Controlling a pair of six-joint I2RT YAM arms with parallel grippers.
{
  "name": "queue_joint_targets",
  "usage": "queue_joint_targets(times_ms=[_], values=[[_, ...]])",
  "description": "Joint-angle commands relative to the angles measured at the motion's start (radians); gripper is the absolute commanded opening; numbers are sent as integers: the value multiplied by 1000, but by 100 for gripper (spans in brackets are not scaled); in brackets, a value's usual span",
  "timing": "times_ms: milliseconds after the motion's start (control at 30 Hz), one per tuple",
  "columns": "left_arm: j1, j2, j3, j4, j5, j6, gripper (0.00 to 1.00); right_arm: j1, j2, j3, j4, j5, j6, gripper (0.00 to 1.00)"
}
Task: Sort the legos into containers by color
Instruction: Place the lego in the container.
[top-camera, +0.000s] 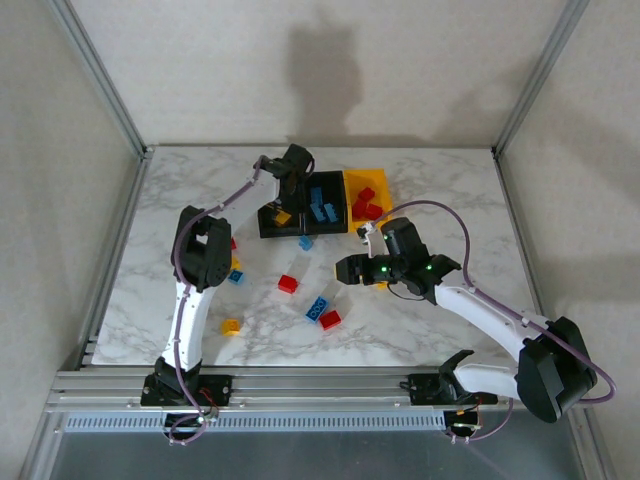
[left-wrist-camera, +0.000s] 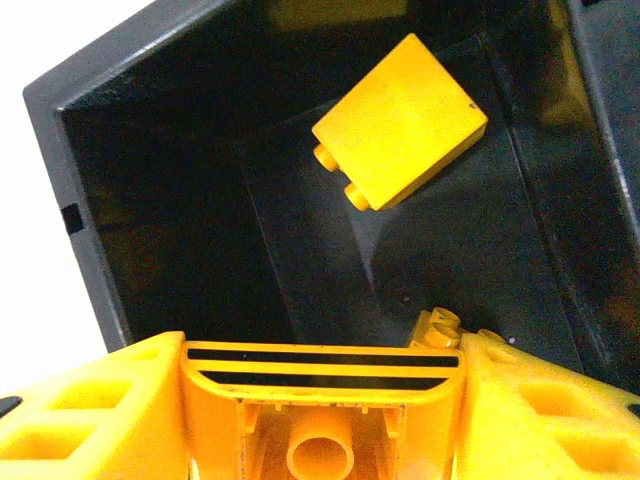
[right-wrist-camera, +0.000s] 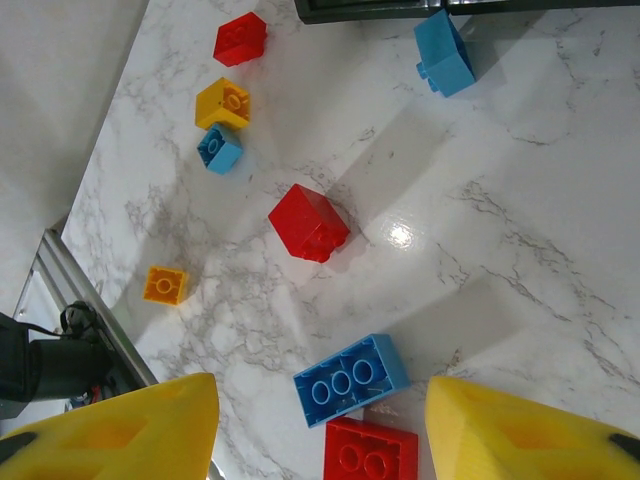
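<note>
Aluminium rail (top-camera: 320, 385), arm bases (top-camera: 180, 385) bolted on; white marbled table (top-camera: 450, 200), pale walls (top-camera: 250, 70) on three sides. Legos (top-camera: 288, 284) lie loose mid-table, others inside the containers (top-camera: 290, 231) at the back. Left gripper (left-wrist-camera: 325, 390) splayed, a yellow brick (left-wrist-camera: 400, 120) between its fingers, above another yellow brick in the leftmost black bin (left-wrist-camera: 150, 200); right gripper (right-wrist-camera: 320, 420) splayed, empty, over a blue brick (right-wrist-camera: 350, 378).

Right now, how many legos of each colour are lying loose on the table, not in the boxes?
Red legos: 3
Yellow legos: 3
Blue legos: 3
Total: 9 loose legos
</note>
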Motion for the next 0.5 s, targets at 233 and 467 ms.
queue_joint_targets(times_ms=[233, 467], values=[[2, 3, 24, -3, 9, 13, 66, 5, -11, 5, -13, 7, 10, 57], [2, -11, 29, 1, 12, 11, 71, 5, -16, 2, -11, 4, 7, 57]])
